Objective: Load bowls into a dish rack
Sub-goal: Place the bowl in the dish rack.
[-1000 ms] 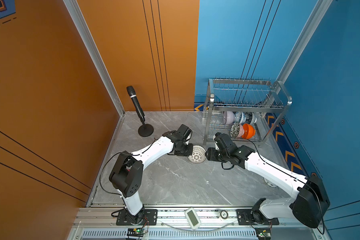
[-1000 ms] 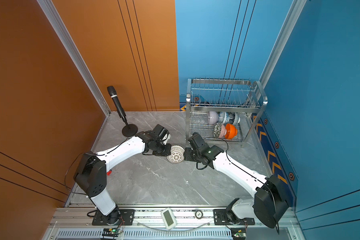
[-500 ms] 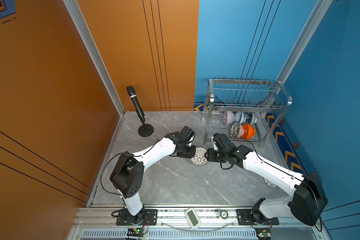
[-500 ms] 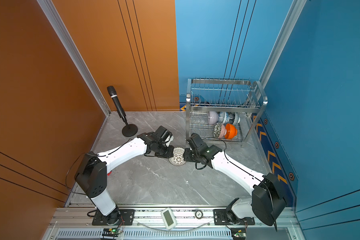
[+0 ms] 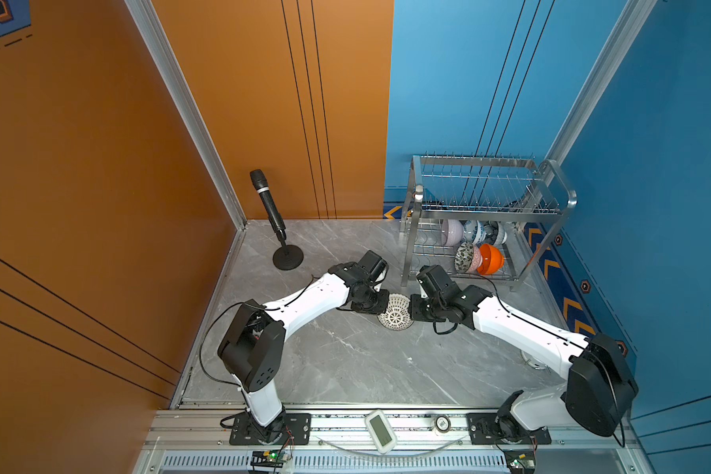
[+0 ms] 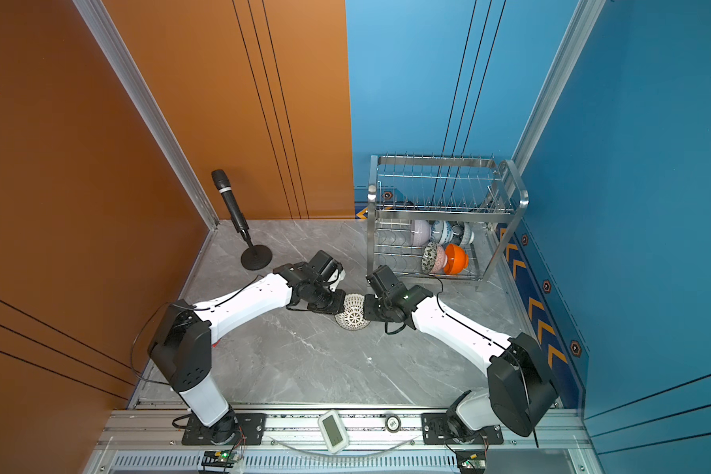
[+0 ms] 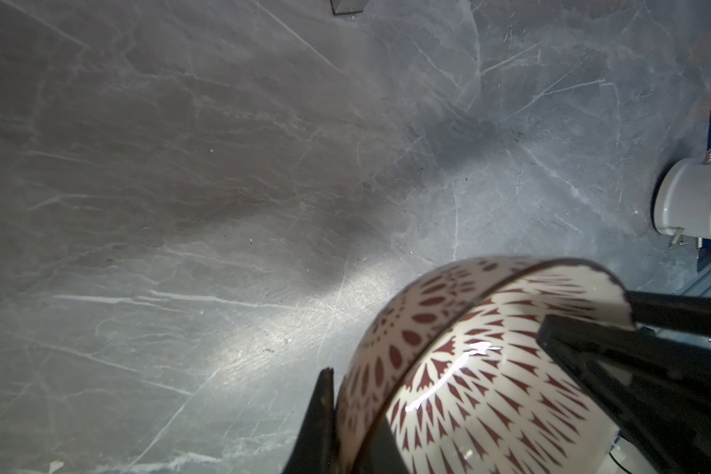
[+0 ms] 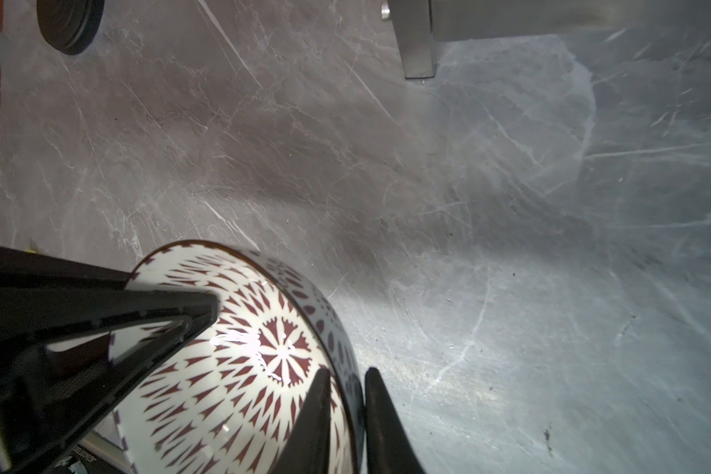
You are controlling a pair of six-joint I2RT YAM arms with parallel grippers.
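- While both arms meet over the middle of the table [image 5: 345, 361], the left claw [image 5: 382, 304] is clenched on the rim of the white lattice bowl [image 5: 395, 319]. 1 of its fingers [image 7: 321, 418] lies against the outer wall in the left wrist view.
- From the opposite side, the right claw [image 5: 413, 310] pinches the same rim. Its 2 fingers [image 8: 317, 410] stand narrowly apart with the bowl's wall between them, 1 inside and 1 outside.
- Between the 2 claws the bowl sits just in front of the rack [image 5: 485, 211], near its front left leg. Whether it touches the table I cannot tell.
- Its mouth is tipped up toward both wrist cameras, so the star at its inner bottom shows. It is round, with no long axis, and the line from grip to grip runs left to right.
- 5 more bowls stand on edge in the rack's lower tier, among them a lilac bowl [image 5: 452, 232] and an orange bowl [image 5: 490, 259].
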